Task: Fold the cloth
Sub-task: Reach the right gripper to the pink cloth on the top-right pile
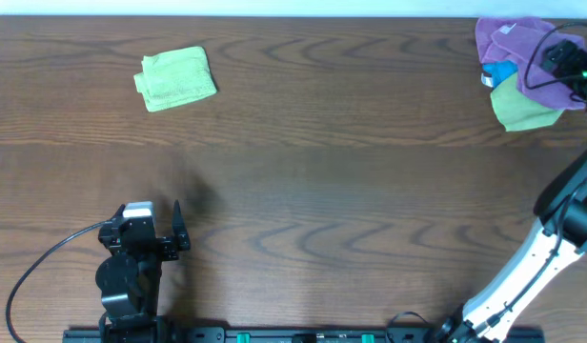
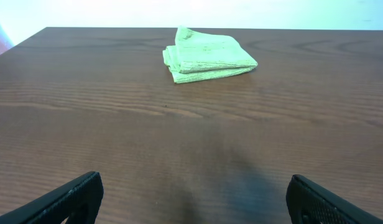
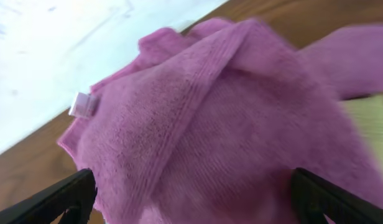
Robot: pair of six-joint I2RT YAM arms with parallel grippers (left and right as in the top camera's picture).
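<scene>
The crumpled magenta-purple terry cloth (image 1: 517,48) lies bunched at the brown wooden table's (image 1: 322,191) far right corner, atop a lime-green cloth (image 1: 522,110). The right fingers (image 3: 61,199) hang over it, spread wide and empty, seemingly poised to grab. The left fingers (image 2: 61,202) rest apart, idle.

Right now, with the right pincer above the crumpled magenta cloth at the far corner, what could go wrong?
1. The magenta cloth lies bunched over a lime-green cloth and a blue item, so the open right pincer may take a lower layer along.
2. The pile sits at the far edge of the table, and a careless pull could drag it off.
3. Gripping a thick fold instead of a corner would probably make a clean fold harder.
</scene>
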